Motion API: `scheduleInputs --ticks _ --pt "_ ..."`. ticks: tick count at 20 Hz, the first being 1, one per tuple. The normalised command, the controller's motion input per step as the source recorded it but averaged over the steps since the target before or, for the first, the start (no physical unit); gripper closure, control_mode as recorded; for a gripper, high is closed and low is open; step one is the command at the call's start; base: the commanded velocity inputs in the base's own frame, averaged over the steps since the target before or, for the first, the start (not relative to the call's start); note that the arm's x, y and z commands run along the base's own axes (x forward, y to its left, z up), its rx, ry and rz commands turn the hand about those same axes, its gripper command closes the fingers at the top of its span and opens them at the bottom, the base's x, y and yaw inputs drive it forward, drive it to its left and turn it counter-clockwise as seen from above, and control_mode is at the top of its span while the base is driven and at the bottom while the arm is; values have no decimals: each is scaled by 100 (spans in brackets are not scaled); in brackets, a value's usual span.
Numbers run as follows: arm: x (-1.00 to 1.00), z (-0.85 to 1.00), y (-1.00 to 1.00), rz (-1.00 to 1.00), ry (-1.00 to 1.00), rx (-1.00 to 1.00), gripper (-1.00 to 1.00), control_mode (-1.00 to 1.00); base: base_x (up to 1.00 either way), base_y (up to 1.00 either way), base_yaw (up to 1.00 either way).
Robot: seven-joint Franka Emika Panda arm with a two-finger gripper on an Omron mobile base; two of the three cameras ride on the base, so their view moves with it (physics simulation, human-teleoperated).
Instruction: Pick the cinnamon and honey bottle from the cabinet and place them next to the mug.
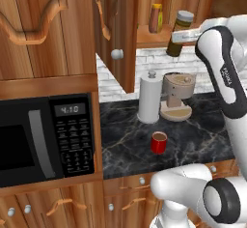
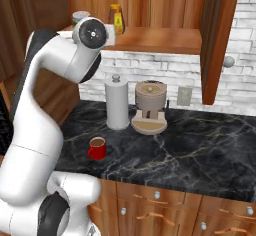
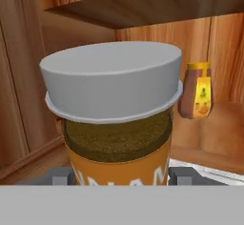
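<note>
The hand [image 1: 179,37] was closed on the cinnamon [image 1: 179,33], its two fingers [image 3: 61,176] pressed against either side of the jar's lower body, low in the hand view. The jar hung tilted in the air just in front of the cabinet [image 1: 48,29] shelf, clear of the shelf board and well above the worktop [image 1: 193,130]. The honey bottle [image 1: 155,18] stood upright on the shelf, further back and beside the jar's place, untouched.

Down on the worktop the mug [image 1: 158,142] sat alone near the front edge, with a paper-towel roll [image 1: 149,99] and a coffee machine [image 1: 176,96] behind it against the brick wall. A microwave [image 1: 46,140] filled the corner to the left.

My reading is that the first carry was under way: the cinnamon was lifted out and had to travel to the mug, with the honey bottle to follow. The next move called for bringing the jar out past the open cabinet door [image 1: 115,29], turning it upright, and lowering it to bare worktop just beside the mug without knocking the mug or the paper-towel roll. The tilt mattered, as a jar set down askew could topple when released
</note>
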Motion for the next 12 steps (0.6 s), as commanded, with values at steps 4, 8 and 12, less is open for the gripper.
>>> scheduleInputs --ticks 4,8,12 --pt "-92 -13 -16 41 0 0 100 -100 0 0 0" --pt "-76 -42 -16 40 0 0 100 -100 0 0 0" --pt "-51 -49 -31 35 0 0 100 -100 0 0 0"
